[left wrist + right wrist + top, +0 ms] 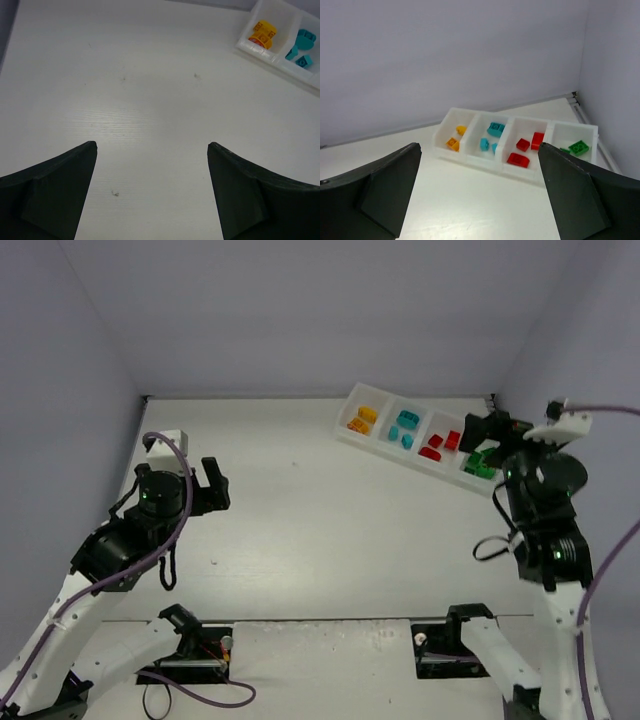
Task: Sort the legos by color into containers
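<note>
Now, both of your tools stand released and hold nothing: the left tool [152, 145] hangs high over the tabletop [150, 75], and the right tool [477, 145] hovers by the tray [485, 162] at the far right. Every brick that shows lies inside it, one color per compartment: yellow-orange bricks [453, 144], teal bricks [495, 129], red bricks [518, 160], green bricks [578, 147]. The sorting looks finished, I think. Lift the right arm straight up, so that no finger pushes the light tray. The tabletop is white and matt, with a few specks. Plain pale walls [445, 50] close it behind.
</note>
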`<action>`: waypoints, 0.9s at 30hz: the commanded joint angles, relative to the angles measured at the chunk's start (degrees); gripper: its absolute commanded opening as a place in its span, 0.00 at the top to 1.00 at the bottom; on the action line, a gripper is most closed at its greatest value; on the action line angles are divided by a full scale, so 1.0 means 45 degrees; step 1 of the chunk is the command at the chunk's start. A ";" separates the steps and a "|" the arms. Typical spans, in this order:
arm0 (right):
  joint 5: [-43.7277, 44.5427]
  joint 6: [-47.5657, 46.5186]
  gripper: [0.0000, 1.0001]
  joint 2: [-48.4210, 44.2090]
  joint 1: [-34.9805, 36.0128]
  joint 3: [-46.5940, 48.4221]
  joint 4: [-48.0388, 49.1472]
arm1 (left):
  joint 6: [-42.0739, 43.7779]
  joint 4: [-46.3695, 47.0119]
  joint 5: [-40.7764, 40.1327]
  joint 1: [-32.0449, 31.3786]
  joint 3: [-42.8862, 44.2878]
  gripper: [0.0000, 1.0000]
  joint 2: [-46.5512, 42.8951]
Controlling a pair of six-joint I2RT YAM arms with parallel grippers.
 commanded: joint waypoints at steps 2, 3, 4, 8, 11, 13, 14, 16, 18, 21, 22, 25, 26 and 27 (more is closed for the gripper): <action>0.0747 -0.0291 0.00 -0.2031 0.0943 -0.1428 -0.1182 | -0.0449 -0.0869 -0.1030 0.0103 0.1319 0.15 0.0147; 0.0710 -0.0310 0.00 -0.2442 0.1002 -0.1623 -0.1241 | -0.0391 -0.1006 -0.1070 0.0103 0.1417 0.15 0.0186; 0.0477 -0.0426 0.00 -0.3200 0.1061 -0.1954 -0.1300 | -0.0313 -0.1375 -0.1128 0.0103 0.1534 0.15 0.0226; 0.0144 -0.0642 0.00 -0.4515 0.1139 -0.2347 -0.1846 | -0.0293 -0.2042 -0.1674 0.0103 0.1906 0.15 0.0285; 0.0142 -0.0584 0.00 -0.5023 0.1179 -0.2348 -0.2236 | -0.0351 -0.2062 -0.1773 0.0103 0.1732 0.15 -0.0065; 0.0201 -0.0525 0.00 -0.5296 0.1179 -0.2348 -0.2355 | -0.0584 -0.2217 -0.1812 0.0103 0.1633 0.15 -0.0261; 0.0259 -0.0447 0.00 -0.5356 0.1237 -0.2348 -0.2452 | -0.0644 -0.2296 -0.1851 0.0103 0.1575 0.15 -0.0436; 0.0436 -0.0407 0.00 -0.5415 0.1315 -0.2367 -0.2492 | -0.0878 -0.2549 -0.1929 0.0103 0.1341 0.15 -0.0748; 0.0532 -0.0407 0.00 -0.5415 0.1413 -0.2406 -0.2492 | -0.1092 -0.2706 -0.2065 0.0103 0.1088 0.15 -0.0926; 0.0611 -0.0446 0.00 -0.5415 0.1569 -0.2367 -0.2473 | -0.1249 -0.2843 -0.2086 0.0103 0.0833 0.15 -0.1277; 0.0766 -0.0466 0.00 -0.5434 0.1589 -0.2387 -0.2492 | -0.1269 -0.2844 -0.2066 0.0103 0.0736 0.15 -0.1336; 0.0963 -0.0524 0.00 -0.5512 0.1686 -0.2348 -0.2511 | -0.1425 -0.3018 -0.2028 0.0103 0.0695 0.15 -0.1278; 0.0944 -0.0544 0.00 -0.5532 0.1687 -0.2309 -0.2512 | -0.1522 -0.3058 -0.2008 0.0103 0.0695 0.15 -0.1259; 0.0963 -0.0544 0.00 -0.5552 0.1725 -0.2270 -0.2531 | -0.1658 -0.3078 -0.1969 0.0103 0.0676 0.15 -0.1239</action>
